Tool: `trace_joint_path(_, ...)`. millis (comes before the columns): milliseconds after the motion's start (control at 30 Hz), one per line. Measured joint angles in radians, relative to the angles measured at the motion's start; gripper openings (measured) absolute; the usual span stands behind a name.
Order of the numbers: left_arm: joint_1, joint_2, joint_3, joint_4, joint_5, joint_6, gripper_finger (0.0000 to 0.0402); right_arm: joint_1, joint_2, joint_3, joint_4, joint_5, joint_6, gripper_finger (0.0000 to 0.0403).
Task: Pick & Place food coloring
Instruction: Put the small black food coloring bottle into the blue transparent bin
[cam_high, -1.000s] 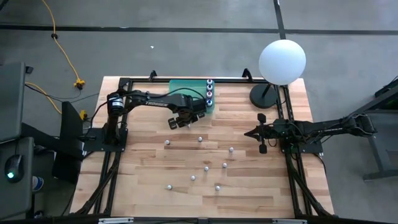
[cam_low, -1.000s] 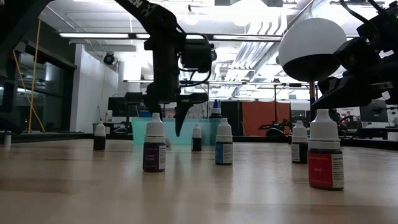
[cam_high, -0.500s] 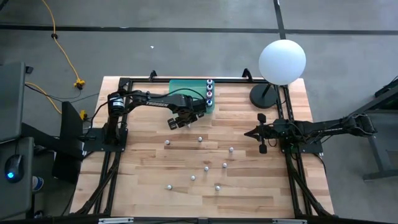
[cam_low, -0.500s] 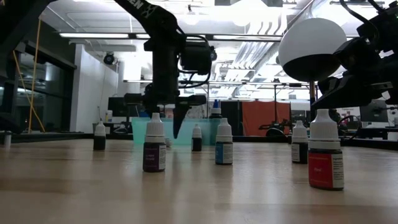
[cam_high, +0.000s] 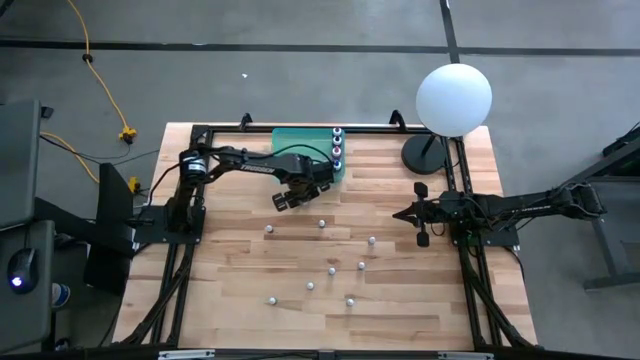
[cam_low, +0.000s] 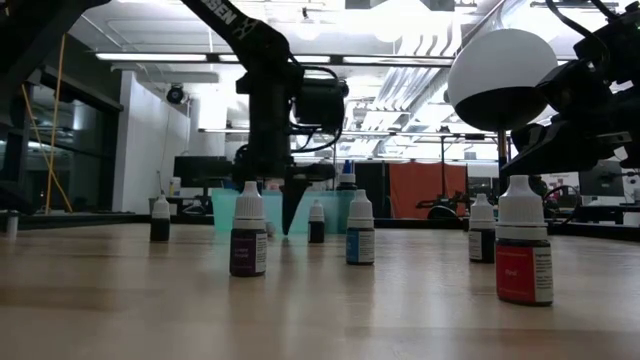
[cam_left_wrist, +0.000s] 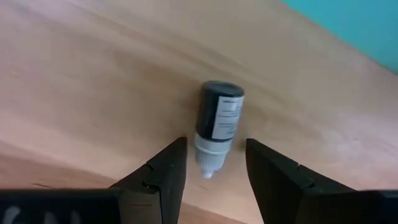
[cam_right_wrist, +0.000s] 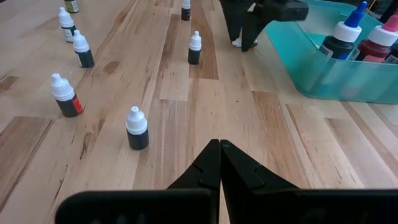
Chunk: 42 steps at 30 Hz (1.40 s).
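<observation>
While its white label text stays unreadable, a dark bottle (cam_left_wrist: 218, 122) lies between the spread, ungrasping left pincer (cam_left_wrist: 213, 163).

The left gripper (cam_high: 285, 200) hangs open over one bottle (cam_left_wrist: 217, 127), with the teal bin (cam_high: 300, 140) close behind it as a wall. Toward the worktop's (cam_high: 230, 300) near edge, scattered bottles (cam_high: 332, 271) leave narrow lanes between them. The lamp (cam_high: 453, 98) blocks the far right corner, just behind the right gripper (cam_high: 408, 213).
</observation>
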<state>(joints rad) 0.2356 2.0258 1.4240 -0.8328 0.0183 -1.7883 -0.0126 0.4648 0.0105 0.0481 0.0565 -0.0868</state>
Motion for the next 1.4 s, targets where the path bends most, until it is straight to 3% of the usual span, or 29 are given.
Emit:
trace_joint_path(300,0.0,0.01,-0.001,0.01,0.019,0.004,0.0148,0.0,0.0,0.0,0.001,0.0,0.0,0.0)
trace_joint_path(800,0.0,0.012,-0.002,0.02,0.011,0.03,0.0031,0.0,0.0,0.0,0.001,0.0,0.0,0.0)
trace_joint_path(1033,0.0,0.017,0.03,0.016,0.035,0.031,0.0025,0.0,0.0,0.0,0.001,0.0,0.0,0.0)
trace_joint_path(1400,-0.001,0.019,0.23,-0.041,0.187,0.003,0.0025,0.0,0.0,0.0,0.0,0.0,0.0,0.0)
